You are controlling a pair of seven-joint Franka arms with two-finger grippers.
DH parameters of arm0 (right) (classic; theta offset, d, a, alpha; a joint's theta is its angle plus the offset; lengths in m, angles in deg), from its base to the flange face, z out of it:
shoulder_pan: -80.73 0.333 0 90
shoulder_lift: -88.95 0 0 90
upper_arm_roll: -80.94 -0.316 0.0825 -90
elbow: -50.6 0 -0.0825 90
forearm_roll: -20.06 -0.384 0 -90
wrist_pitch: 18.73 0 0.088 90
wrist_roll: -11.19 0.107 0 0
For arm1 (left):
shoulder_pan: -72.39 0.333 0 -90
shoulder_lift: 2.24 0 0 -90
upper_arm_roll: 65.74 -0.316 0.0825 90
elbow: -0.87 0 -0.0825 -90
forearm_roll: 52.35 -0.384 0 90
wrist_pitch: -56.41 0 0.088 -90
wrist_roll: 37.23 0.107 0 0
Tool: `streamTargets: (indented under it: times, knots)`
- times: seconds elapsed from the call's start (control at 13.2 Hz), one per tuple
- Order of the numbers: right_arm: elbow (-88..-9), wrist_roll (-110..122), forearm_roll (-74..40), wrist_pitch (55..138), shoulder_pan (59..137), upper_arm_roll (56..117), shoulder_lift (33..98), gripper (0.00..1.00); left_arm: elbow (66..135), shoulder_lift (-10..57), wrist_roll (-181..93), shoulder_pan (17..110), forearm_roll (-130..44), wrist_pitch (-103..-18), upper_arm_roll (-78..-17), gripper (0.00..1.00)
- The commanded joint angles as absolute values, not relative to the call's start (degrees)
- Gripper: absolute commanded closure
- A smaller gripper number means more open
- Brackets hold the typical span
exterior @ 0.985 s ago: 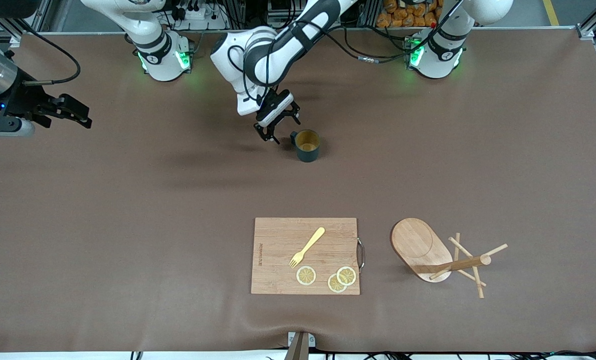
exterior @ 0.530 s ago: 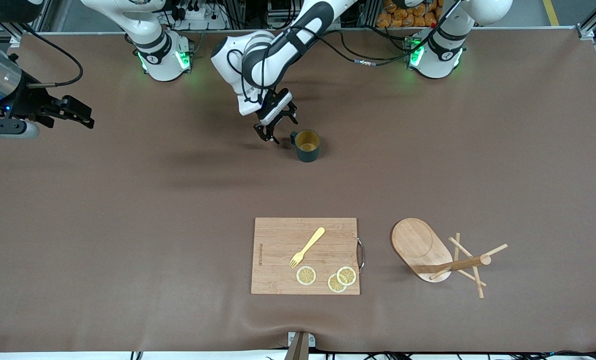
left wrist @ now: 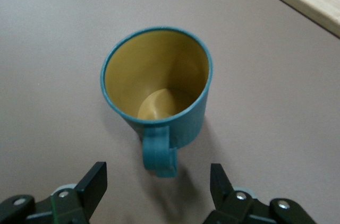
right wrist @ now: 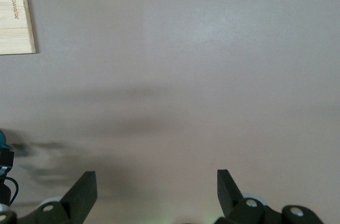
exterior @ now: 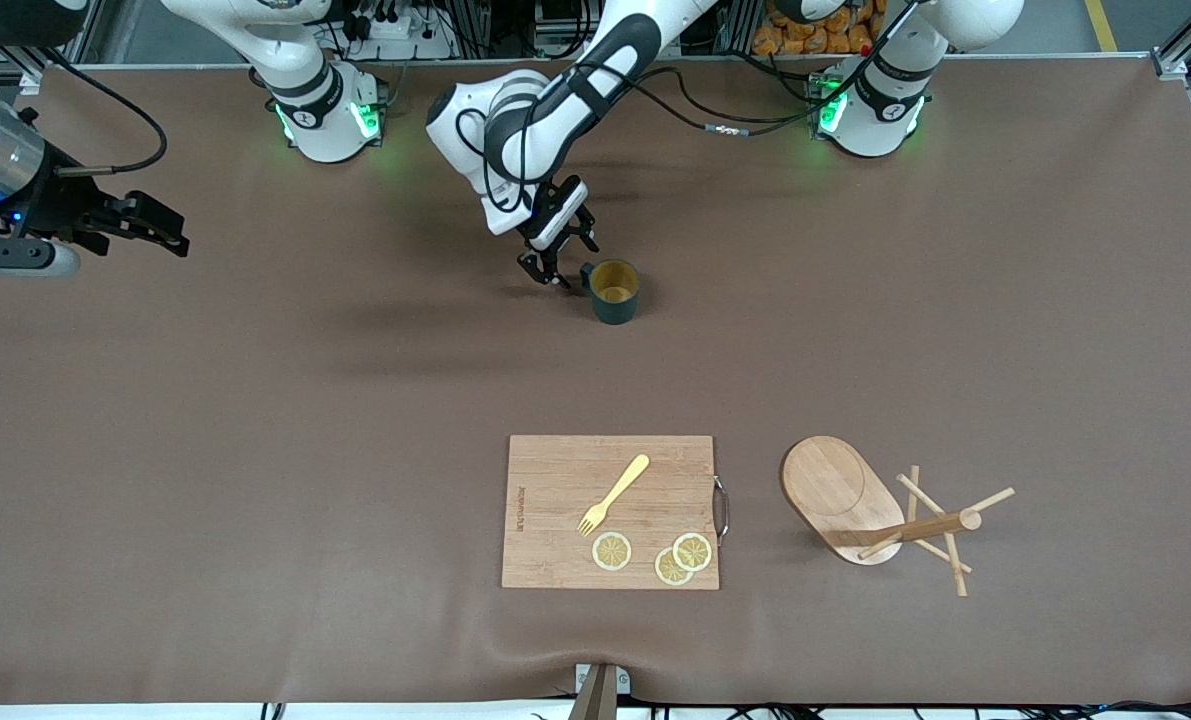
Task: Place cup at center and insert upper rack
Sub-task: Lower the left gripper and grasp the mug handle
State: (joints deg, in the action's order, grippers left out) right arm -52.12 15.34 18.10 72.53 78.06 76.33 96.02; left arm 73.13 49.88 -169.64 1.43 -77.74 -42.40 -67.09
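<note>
The table (exterior: 255, 450) is covered in brown. On it the cutting board (exterior: 610, 512) and, toward the left arm's end, the tipped-over upper rack (exterior: 880, 512) are seen nearest the front camera. The cup (exterior: 614, 290) is found upright farther off, its handle pointed between the spread jaws of the left gripper (exterior: 560, 272), untouched. The right gripper (exterior: 155, 228) is held waiting, jaws apart.

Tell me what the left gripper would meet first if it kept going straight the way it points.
Most likely the cup's handle: in the left wrist view it sits centered ahead of the open left gripper, between its fingers. How much gap remains is hard to judge.
</note>
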Motion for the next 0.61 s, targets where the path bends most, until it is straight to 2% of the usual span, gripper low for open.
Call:
streamTargets:
  times: [0.0,0.53]
  knots:
    - [-53.1,14.5,18.4,72.7,76.9,75.5,97.2,0.00,71.9,51.5,-170.7,-0.6,-78.8,-41.1,-69.0,0.17]
    - [-53.1,14.5,18.4,72.3,76.9,75.5,97.3,0.00,72.0,51.7,-170.6,-1.5,-79.8,-37.4,-69.2,0.33]
